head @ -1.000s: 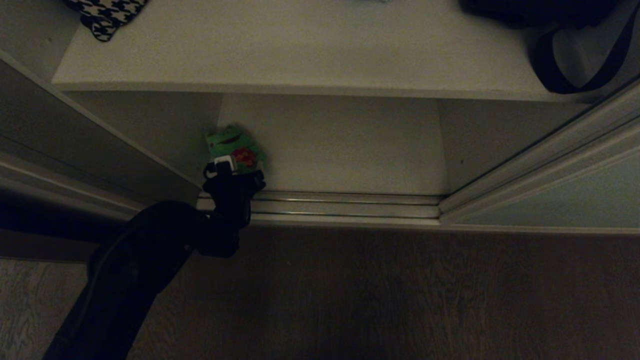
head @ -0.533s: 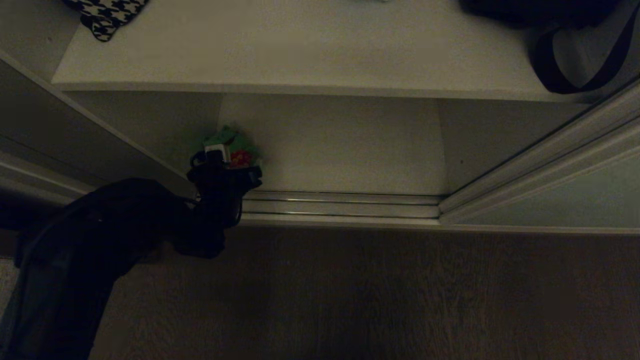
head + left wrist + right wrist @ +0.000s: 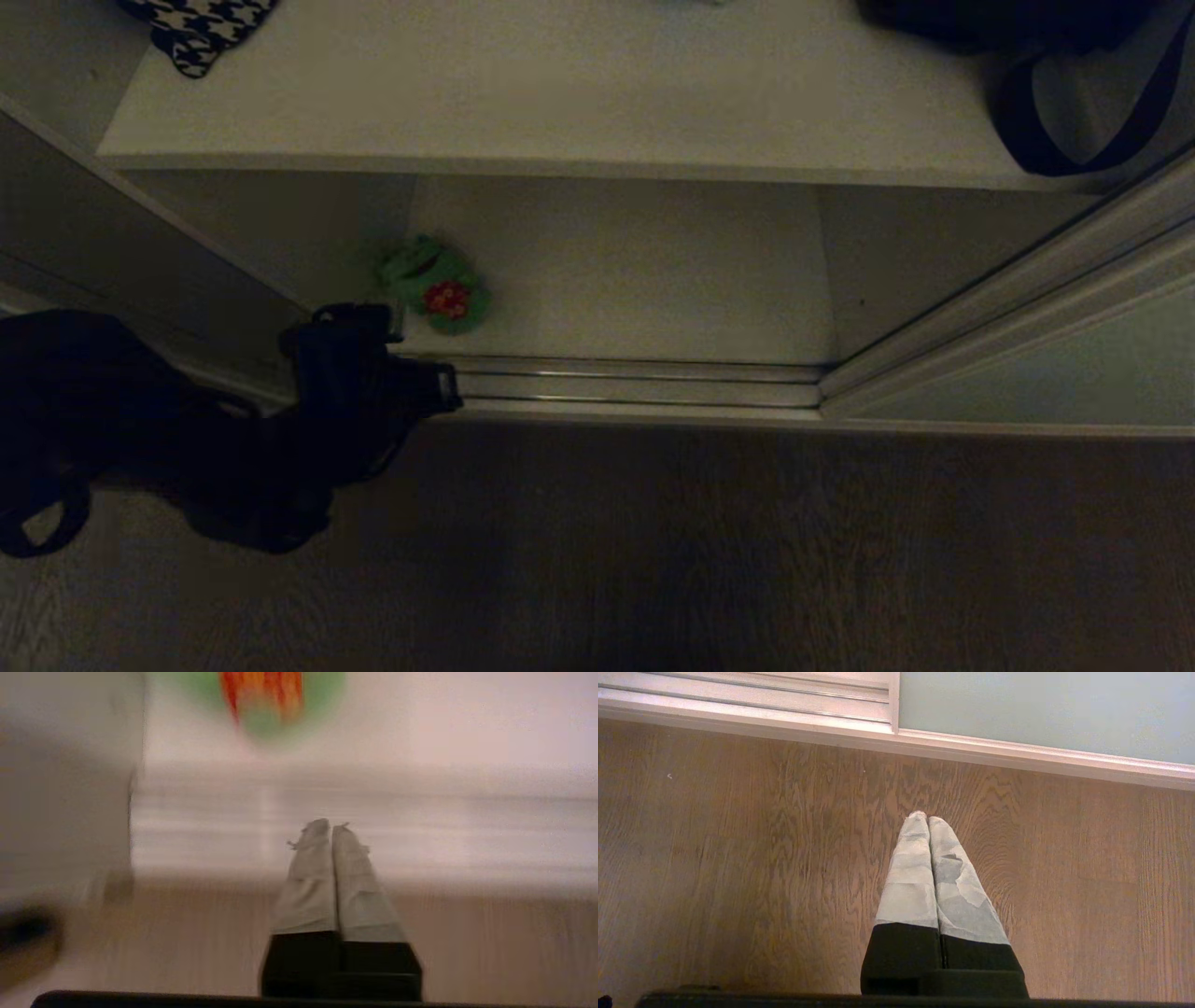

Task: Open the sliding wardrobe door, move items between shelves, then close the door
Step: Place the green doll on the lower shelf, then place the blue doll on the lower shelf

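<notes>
A green plush toy (image 3: 434, 285) with a red spot lies free at the left end of the lower white shelf (image 3: 653, 280). In the left wrist view the toy (image 3: 275, 700) shows blurred ahead of the fingertips. My left gripper (image 3: 331, 828) is shut and empty. It sits outside the wardrobe, over the floor track, near the toy and a little left of it (image 3: 359, 322). The sliding wardrobe door (image 3: 1055, 373) stands pushed to the right, leaving the shelves exposed. My right gripper (image 3: 927, 817) is shut and empty above the wooden floor, near the door's bottom edge (image 3: 1041, 709).
The upper shelf (image 3: 579, 103) carries a houndstooth cushion (image 3: 196, 33) at far left and a black strapped bag (image 3: 1027, 37) at far right. Metal door tracks (image 3: 644, 383) run along the wardrobe's front. A wardrobe side wall (image 3: 140, 252) rises on the left.
My left gripper was at the green toy; it has drawn back out of the wardrobe toward the lower left and shut empty. The toy stays lying on the lower shelf.
</notes>
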Robot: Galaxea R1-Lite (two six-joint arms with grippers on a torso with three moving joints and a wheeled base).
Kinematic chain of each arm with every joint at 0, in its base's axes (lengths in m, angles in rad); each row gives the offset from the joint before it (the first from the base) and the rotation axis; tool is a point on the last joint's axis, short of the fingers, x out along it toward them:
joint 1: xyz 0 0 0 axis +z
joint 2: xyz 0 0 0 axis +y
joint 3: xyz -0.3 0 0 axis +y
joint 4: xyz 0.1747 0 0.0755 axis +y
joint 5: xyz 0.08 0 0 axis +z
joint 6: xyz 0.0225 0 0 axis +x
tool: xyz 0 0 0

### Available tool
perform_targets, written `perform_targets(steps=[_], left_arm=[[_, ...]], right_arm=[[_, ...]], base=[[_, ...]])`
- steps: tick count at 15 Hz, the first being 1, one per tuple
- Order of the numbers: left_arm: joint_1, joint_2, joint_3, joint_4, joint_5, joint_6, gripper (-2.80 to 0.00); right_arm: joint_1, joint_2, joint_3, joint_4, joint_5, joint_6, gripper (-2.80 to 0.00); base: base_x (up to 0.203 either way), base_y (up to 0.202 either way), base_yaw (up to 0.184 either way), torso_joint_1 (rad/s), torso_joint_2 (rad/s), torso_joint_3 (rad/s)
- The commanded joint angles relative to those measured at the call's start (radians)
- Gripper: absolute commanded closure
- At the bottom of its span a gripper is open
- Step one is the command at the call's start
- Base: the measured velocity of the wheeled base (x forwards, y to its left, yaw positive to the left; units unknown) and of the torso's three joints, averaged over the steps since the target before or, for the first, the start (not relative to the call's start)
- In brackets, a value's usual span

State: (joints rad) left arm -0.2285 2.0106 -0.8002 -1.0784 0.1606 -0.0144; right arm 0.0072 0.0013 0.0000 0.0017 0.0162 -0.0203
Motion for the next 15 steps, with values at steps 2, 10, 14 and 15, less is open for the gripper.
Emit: perform_targets(steps=[2, 10, 14, 15], left_arm=[[-0.016, -0.238, 0.193, 0.057, -0.002, 0.004, 0.00], [0.002, -1.027, 0.343, 0.640, 0.016, 0.004, 0.00], [0.065, -1.483, 0.379, 0.992, 0.019, 0.007, 0.00], [0.082, -1.577, 0.393, 1.074, 0.015, 0.009, 0.00]], right_arm=[[0.000, -0.003, 0.000, 0.000, 0.001, -0.001, 0.00], [0.000, -0.003, 0.000, 0.000, 0.001, -0.001, 0.00], [0.000, -0.003, 0.000, 0.000, 0.001, -0.001, 0.00], [0.000, -0.003, 0.000, 0.000, 0.001, -0.001, 0.00]], base=[[0.000, 0.000, 0.000, 0.000, 0.00, 0.000], [0.000, 0.000, 0.000, 0.000, 0.00, 0.000], [0.000, 0.000, 0.000, 0.000, 0.00, 0.000], [0.000, 0.000, 0.000, 0.000, 0.00, 0.000]])
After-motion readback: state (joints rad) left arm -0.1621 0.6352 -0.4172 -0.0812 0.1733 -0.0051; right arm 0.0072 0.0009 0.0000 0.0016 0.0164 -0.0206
